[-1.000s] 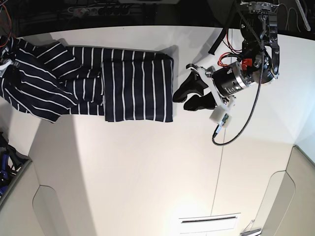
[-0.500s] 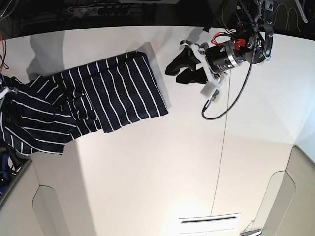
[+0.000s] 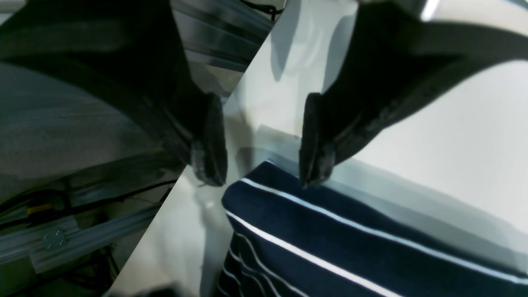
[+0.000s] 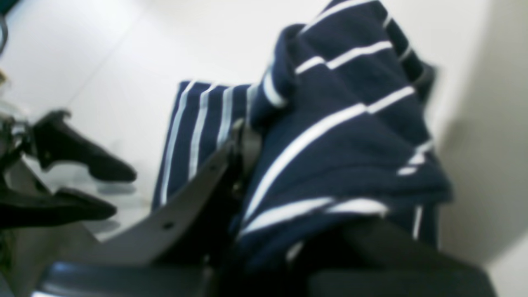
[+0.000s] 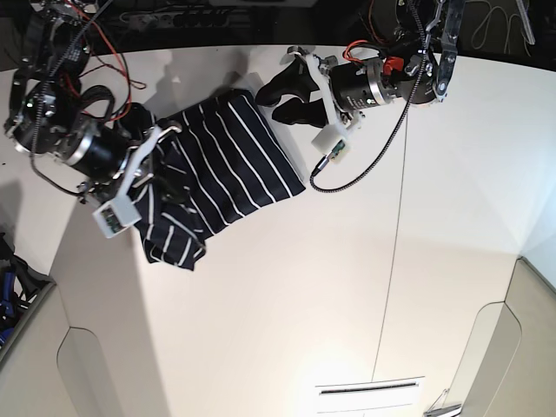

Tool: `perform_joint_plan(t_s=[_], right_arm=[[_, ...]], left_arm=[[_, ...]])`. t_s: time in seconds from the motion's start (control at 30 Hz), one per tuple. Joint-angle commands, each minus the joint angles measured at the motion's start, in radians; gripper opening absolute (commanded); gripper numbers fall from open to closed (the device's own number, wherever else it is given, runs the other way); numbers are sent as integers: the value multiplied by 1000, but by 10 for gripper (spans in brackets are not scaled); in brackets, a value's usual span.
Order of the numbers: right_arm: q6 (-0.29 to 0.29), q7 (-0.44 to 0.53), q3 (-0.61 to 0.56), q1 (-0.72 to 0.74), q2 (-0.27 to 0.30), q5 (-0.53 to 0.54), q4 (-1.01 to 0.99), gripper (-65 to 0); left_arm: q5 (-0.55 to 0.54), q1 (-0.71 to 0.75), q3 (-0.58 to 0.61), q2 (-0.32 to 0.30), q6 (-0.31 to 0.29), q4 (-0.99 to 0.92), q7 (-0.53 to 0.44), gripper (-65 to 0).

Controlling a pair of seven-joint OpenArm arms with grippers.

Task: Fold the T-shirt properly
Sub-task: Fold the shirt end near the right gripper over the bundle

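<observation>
The T-shirt (image 5: 228,167), dark navy with thin white stripes, lies bunched on the white table (image 5: 287,287) at the upper left of the base view. Its left part is gathered up, and my right gripper (image 5: 165,161) is shut on it. In the right wrist view the fabric (image 4: 338,136) drapes over that gripper (image 4: 268,181) and hides its tips. My left gripper (image 5: 276,94) hovers open at the shirt's far right corner. The left wrist view shows its two fingers (image 3: 210,144) spread apart just above that corner (image 3: 264,206), with nothing between them.
The table's back edge (image 5: 261,48) runs close behind both grippers, with cables and dark clutter beyond it. A black cable loop (image 5: 356,165) hangs from the left arm over the table. A table seam (image 5: 393,261) runs down the right half.
My right arm has come into the base view, carrying the shirt's left part up and rightward over the rest. The whole shirt has swung and bunched. My left gripper moved left toward the shirt's corner.
</observation>
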Motion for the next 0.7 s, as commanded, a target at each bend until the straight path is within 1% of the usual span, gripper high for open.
perform_joint_plan(t_s=[0.0,0.1,0.13,0.17,0.2,0.3,0.4,0.47,0.6,0.63,0.67], right_arm=[[1,52,-41,11,9,-9,6,-649],[1,151,-185,11,9,-146,-17,-422],[1,176,-229,11,9,-191,-21,-370],[1,195,-272,12,9,-227,-24,-334],[1,201,-315,14,11,-249,-24,-320],[1,200,-427,32,11,-308,-24,-320],[-6,201,-501,53,11,-367,-24,-320],[-18,200,-522,61,11,-370,-24,-320],[-18,196,-523,82,11,-358,-22,-321],[-18,192,-523,92,11,-358,-22,-323],[-19,190,-521,101,11,-359,-22,-326]], left_arm=[[-23,-5,-1,0,-15,13,-18,-332],[-22,-5,-2,0,-15,13,-17,-332],[-22,-5,-2,-1,-15,13,-17,-332],[-22,-5,-4,-1,-15,13,-11,-332],[-22,-5,-10,-1,-15,13,-2,-332],[-27,-5,-51,-1,-15,13,22,-332],[-31,2,-120,-1,-15,13,26,-332],[-39,16,-171,-2,-15,13,31,-332],[-71,45,-267,-4,-21,14,32,-334],[-85,49,-286,-4,-21,14,32,-345],[-101,51,-302,-3,-21,18,33,-372]])
